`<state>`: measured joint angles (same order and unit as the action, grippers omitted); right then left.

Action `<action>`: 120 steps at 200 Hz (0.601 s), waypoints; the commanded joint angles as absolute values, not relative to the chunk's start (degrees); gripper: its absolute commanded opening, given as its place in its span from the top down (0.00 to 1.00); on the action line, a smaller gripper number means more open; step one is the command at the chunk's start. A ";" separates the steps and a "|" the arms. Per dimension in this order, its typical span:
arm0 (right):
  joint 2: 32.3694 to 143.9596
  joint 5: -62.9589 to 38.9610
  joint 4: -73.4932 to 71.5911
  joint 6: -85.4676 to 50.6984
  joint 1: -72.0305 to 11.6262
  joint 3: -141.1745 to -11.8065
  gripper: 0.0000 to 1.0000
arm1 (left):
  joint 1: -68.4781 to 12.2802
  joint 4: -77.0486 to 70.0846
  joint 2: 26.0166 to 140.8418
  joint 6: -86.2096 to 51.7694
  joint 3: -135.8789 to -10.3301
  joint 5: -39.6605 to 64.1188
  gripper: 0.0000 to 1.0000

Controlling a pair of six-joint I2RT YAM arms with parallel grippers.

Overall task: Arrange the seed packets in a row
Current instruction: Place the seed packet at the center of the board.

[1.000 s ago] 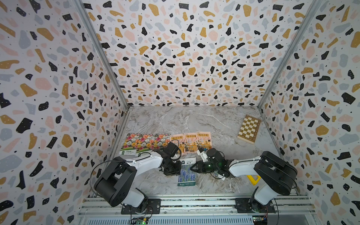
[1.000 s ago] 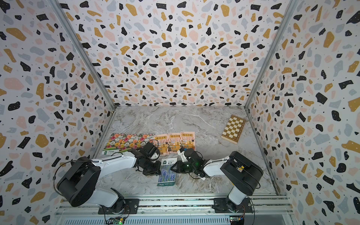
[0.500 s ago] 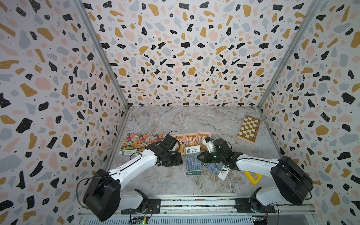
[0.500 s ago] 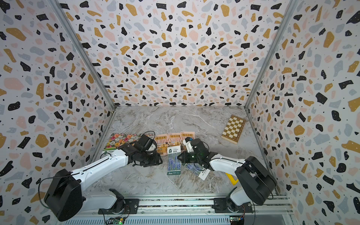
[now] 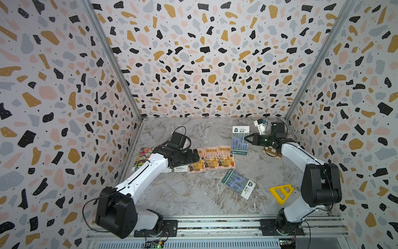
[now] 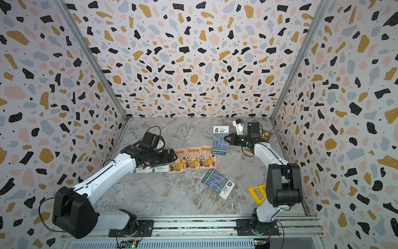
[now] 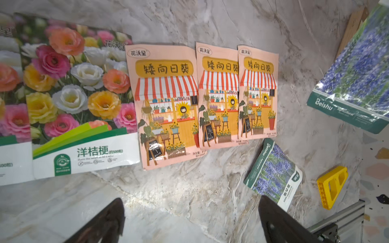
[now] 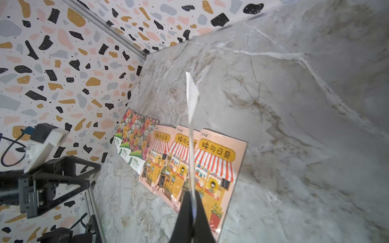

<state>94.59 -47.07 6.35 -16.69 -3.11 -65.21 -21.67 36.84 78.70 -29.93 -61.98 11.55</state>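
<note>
The seed packets lie in a row at the table's left: flower-photo packets (image 7: 80,94) (image 5: 143,155), then three pink shop-awning packets (image 7: 166,101) (image 5: 211,159) (image 8: 212,166). My left gripper (image 5: 195,155) (image 7: 189,221) hovers open over the left end of the awning packets, with nothing between its fingers. My right gripper (image 5: 247,138) (image 6: 226,138) (image 8: 192,202) is shut on the side edge of a purple lavender packet (image 5: 239,141) (image 6: 219,141) (image 7: 357,73), held upright in the air right of the row. Another lavender packet (image 5: 238,183) (image 7: 273,174) lies askew in front of the row.
A yellow triangular frame (image 5: 281,193) (image 7: 331,185) lies at the front right near the right arm's base. The wooden checkerboard (image 5: 271,151) sits at the back right, mostly hidden behind the right arm. Patterned walls enclose three sides of the marble table (image 5: 193,198).
My left gripper has opened, let go of the lavender packet and drawn back left over the row. My right gripper has shut on that packet and carried it up towards the back right.
</note>
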 commanded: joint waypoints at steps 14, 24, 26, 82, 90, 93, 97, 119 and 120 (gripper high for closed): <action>100.16 -54.52 16.95 -7.85 1.59 -69.77 1.00 | -18.43 35.30 81.80 -25.31 -64.94 13.44 0.01; 101.87 -53.89 18.91 -7.09 2.43 -70.77 1.00 | -17.83 34.77 82.32 -24.37 -65.16 12.96 0.01; 102.22 -53.92 19.04 -6.88 2.59 -70.93 1.00 | -17.77 34.71 82.50 -24.18 -65.25 12.82 0.01; 106.98 -54.56 22.17 -4.25 2.42 -70.85 1.00 | -16.26 35.40 84.55 -20.92 -65.30 12.06 0.01; 107.42 -55.13 22.19 -4.26 2.29 -70.78 1.00 | -16.26 34.97 84.55 -20.98 -64.78 12.55 0.01; 107.50 -55.42 22.20 -4.30 2.19 -70.84 1.00 | -16.30 34.84 84.55 -21.05 -64.64 12.75 0.01; 107.79 -55.78 22.28 -4.23 2.08 -70.97 1.00 | -16.27 34.72 84.57 -21.09 -64.48 12.95 0.01; 108.82 -56.52 23.26 -4.11 1.37 -71.77 1.00 | -16.27 34.68 85.11 -21.18 -64.38 13.53 0.01; 108.86 -56.56 23.32 -4.12 1.39 -71.79 1.00 | -16.27 34.74 85.14 -21.18 -64.40 13.53 0.01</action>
